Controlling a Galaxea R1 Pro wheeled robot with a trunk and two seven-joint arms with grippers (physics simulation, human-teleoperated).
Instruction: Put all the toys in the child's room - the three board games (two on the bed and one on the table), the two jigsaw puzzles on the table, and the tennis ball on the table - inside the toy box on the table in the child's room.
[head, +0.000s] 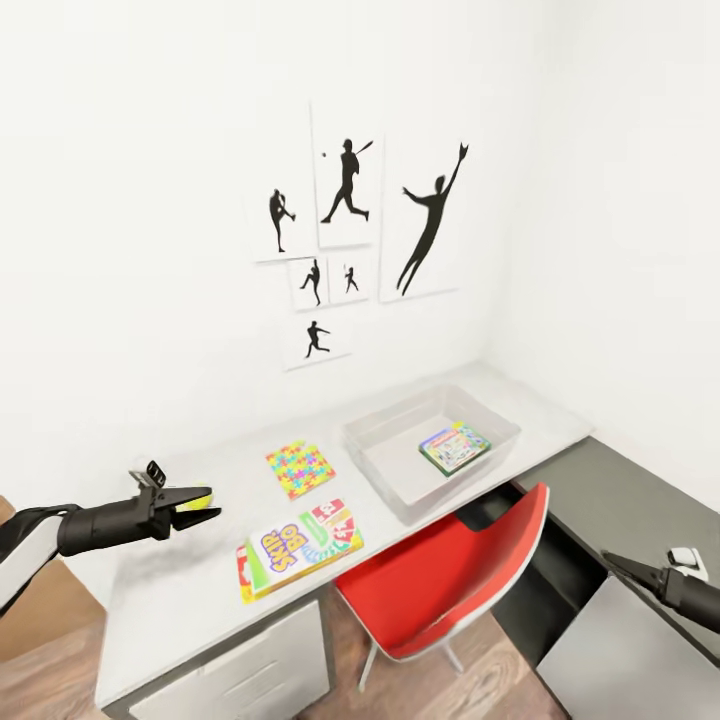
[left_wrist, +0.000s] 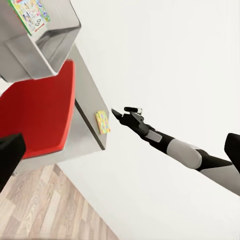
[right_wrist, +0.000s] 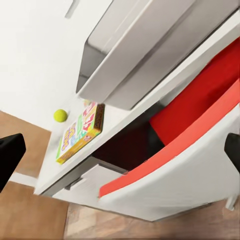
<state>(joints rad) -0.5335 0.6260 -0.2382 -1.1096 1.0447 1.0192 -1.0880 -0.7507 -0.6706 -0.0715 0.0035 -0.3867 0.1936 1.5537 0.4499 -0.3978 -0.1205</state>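
Red chair (head: 440, 580) in front, one puzzle boxed, most toys yet to go.

The left gripper (head: 195, 506) reaches over the bench (head: 180, 600), its fingers open and empty; the tennis ball (head: 198, 497) lies on the bench beyond them. The toy box (head: 385, 470) holds one jigsaw puzzle (head: 454, 447). The second jigsaw puzzle (head: 300, 468) and the Skip-Bo board game (head: 299, 551) lie on the bench beside the box. The right gripper (head: 625, 572) hangs low by the chair, fingers apparently empty, opening unclear. By my judgement five toys remain.

left pincer (head: 196, 507) not holding tennis ball (head: 201, 497)
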